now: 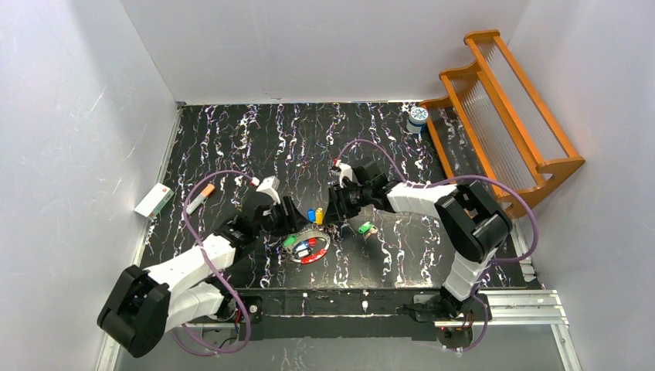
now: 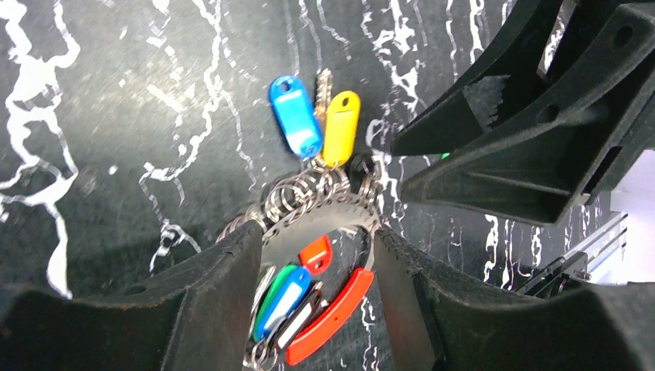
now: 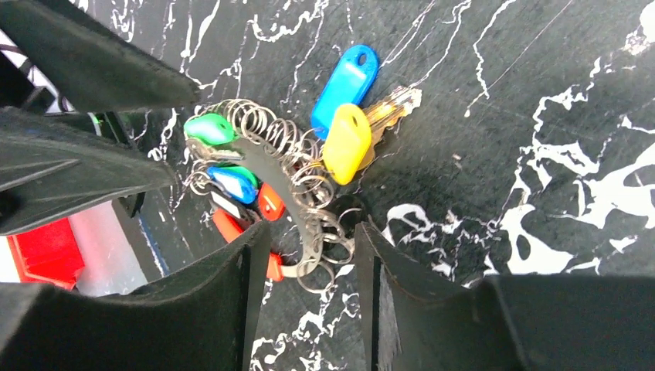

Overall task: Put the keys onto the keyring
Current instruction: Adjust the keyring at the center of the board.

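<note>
The keyring is lying on the counter, its near part being in plain view overhead. The left tool is being held parted astride its arc, the right tool parted over its band, neither clenched. A green key at its 3 o'clock is being shown overhead only.

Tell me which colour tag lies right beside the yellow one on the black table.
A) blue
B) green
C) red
A, because the blue tag lies right against the yellow tag, the two side by side just outside the big metal ring.
</note>
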